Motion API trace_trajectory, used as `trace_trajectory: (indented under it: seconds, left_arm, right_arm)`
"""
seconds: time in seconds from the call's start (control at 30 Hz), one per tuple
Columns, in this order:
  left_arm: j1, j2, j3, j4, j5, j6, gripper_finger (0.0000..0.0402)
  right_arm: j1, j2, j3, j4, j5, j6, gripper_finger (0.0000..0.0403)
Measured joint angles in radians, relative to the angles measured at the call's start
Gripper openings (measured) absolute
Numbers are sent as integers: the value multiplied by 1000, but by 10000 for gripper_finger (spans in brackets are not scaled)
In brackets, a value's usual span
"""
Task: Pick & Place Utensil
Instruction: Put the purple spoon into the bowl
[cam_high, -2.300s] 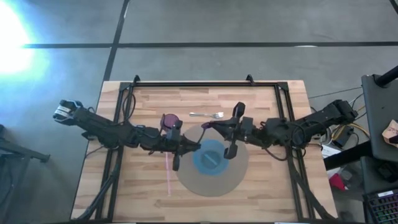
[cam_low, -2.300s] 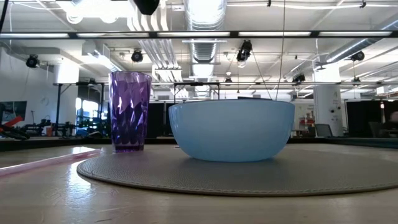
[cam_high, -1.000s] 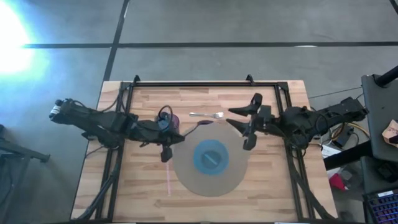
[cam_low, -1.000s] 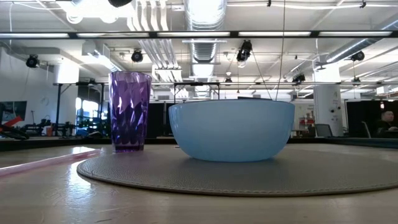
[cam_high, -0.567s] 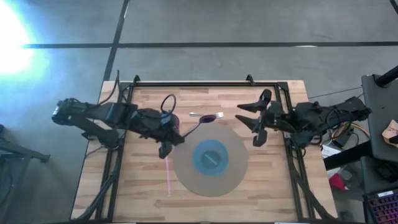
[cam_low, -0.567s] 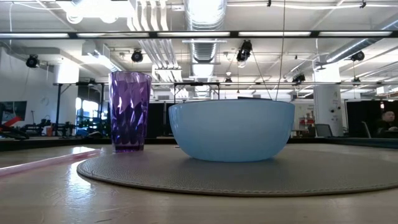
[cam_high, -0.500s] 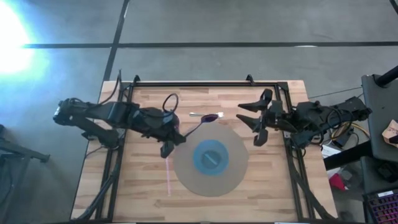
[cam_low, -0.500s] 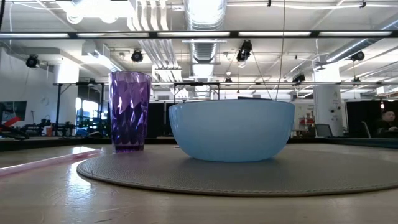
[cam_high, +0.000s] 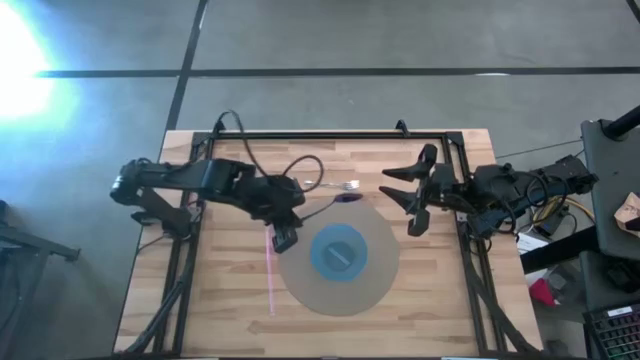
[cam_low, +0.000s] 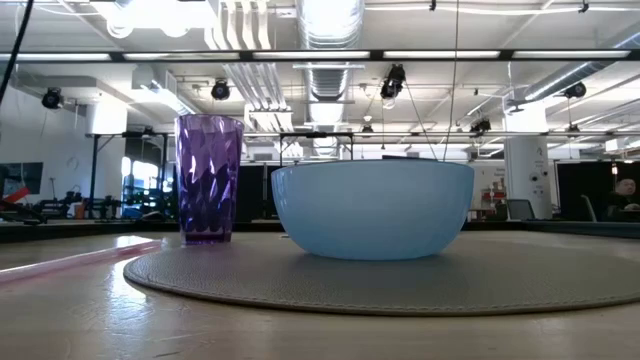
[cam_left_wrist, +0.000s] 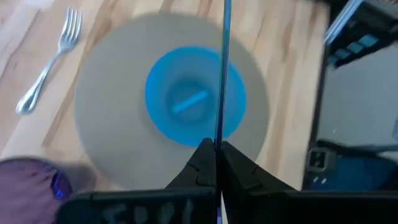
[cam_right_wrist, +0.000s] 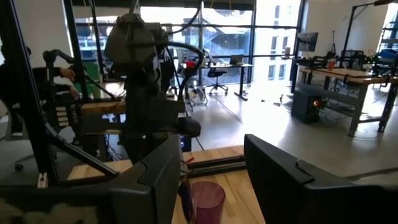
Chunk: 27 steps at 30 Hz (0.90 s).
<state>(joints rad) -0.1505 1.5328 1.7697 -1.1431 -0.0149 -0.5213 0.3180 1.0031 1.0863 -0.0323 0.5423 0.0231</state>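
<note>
My left gripper (cam_high: 292, 221) is shut on a slim purple-blue spoon (cam_high: 325, 206) just beyond the far left rim of the round grey mat (cam_high: 375, 290). A light blue bowl (cam_high: 340, 250) stands on the mat's middle. A metal fork (cam_high: 335, 185) lies on the wood beyond the mat. The purple cup (cam_low: 209, 180) stands left of the bowl; in the high view my left arm hides it. My right gripper (cam_high: 398, 200) hangs open near the table's right side, nothing between its fingers. My left gripper pinches the spoon's thin handle (cam_left_wrist: 218, 138) between its two fingertips (cam_left_wrist: 202, 163). The fingers point mostly down, at an angle to the handle. The spoon sticks out past the fingertips, its bowl end (cam_high: 346, 198) by the mat's far rim.
A pink straw (cam_high: 270, 272) lies on the wood left of the mat. A black frame rail (cam_high: 330, 135) runs along the table's far edge and down both sides. Bare wood lies near the front edge.
My left gripper has gone a little toward the table's far side with the spoon, and its arm now covers the purple cup in the high view. My right gripper has drawn back toward the table's right edge, away from the mat, now open.
</note>
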Motion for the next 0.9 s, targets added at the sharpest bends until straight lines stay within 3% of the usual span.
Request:
trace_trajectory:
  seconds: [0.47, 0.9]
  left_arm:
    - [-7, 157, 43, -217, 165, -89, 0]
    - [-19, 235, 43, -238, 322, -199, 0]
  right_arm:
    - [0, 0, -2, -86, 1, 4, 166]
    - [0, 0, -6, -123, 1, 30, 172]
